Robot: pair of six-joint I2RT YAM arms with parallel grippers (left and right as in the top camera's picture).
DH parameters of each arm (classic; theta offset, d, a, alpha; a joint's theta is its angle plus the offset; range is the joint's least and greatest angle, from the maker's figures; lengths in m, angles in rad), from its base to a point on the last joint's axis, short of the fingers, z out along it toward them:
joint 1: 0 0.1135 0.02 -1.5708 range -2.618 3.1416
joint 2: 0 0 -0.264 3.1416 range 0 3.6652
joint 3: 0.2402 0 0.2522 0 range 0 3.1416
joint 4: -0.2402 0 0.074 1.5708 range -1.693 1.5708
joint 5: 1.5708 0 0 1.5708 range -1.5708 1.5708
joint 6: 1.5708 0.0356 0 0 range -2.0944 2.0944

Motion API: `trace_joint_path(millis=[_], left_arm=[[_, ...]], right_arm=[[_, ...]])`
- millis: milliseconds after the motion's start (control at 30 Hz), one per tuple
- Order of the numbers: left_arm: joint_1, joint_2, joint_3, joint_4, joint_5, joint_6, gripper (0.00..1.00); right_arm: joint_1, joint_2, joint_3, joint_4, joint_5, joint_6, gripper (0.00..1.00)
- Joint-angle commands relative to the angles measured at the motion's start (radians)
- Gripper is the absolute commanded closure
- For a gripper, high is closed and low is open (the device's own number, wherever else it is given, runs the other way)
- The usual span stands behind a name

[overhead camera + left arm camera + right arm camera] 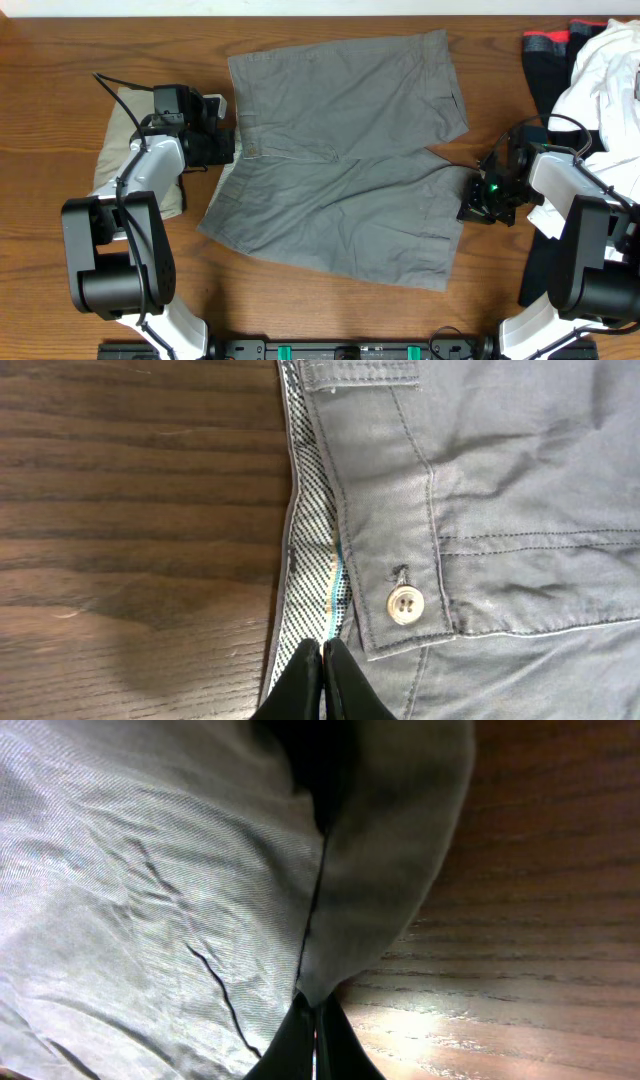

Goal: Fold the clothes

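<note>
We are working on the grey shorts point(340, 150), which are lying spread flat in the middle of the counter point(60, 60), waistband point(360, 372) pointing to 9 o'clock and legs pointing to 3 o'clock. Our left gripper point(322, 658) is hovering shut above the waistband edge, its tips pressed together over the striped lining point(312, 530) just beside the button point(405, 603). Our right gripper point(315, 1025) is closing tight on the cloth edge of a leg at 3 o'clock, with bare wood showing beyond it. So only our right gripper is holding the grey shorts, and we are judging this as the start of the first fold: the left grasp is not yet made, the cloth is not yet lifted. The khaki shorts point(112, 135) are lying at 9 o'clock, partly under our left arm, apparently waiting their turn or already done; we cannot tell which. A pile point(600, 70) of other garments is sitting at 2 o'clock. The next move is calling for the left gripper to open and close on the waistband edge, keeping the cloth taut so that it is not bunching, and keeping clear of the khaki shorts.
</note>
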Motion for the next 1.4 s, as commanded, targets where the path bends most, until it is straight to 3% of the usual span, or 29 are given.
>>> trace_joint_path(millis=[0,67,300,733,933,1033,1133,1367], left_arm=[[-0.003,-0.015,-0.013,-0.004,0.048,0.000,0.92],[-0.013,-0.012,-0.013,-0.006,0.056,0.003,0.78],[-0.044,0.033,-0.013,0.018,0.056,0.026,0.61],[-0.045,0.076,-0.013,0.137,0.057,0.025,0.60],[-0.045,0.108,-0.013,0.152,0.065,0.026,0.61],[-0.046,0.108,-0.013,0.156,0.068,0.026,0.73],[-0.045,0.107,-0.013,0.156,0.073,0.025,0.92],[-0.045,0.042,-0.010,0.151,0.093,0.006,0.94]], right_arm=[[0.008,0.027,-0.030,0.011,0.116,0.014,0.99],[0.008,0.027,-0.030,0.011,0.116,0.014,0.99],[0.008,0.027,-0.030,0.011,0.116,0.014,0.99],[0.008,0.027,-0.030,0.024,0.116,0.018,0.99],[0.008,0.027,-0.030,0.029,0.116,0.018,0.99],[0.008,0.027,-0.030,0.033,0.116,0.019,0.99],[0.008,0.027,-0.030,0.033,0.116,0.018,0.99],[0.008,0.027,-0.030,0.033,0.116,0.019,0.99]])
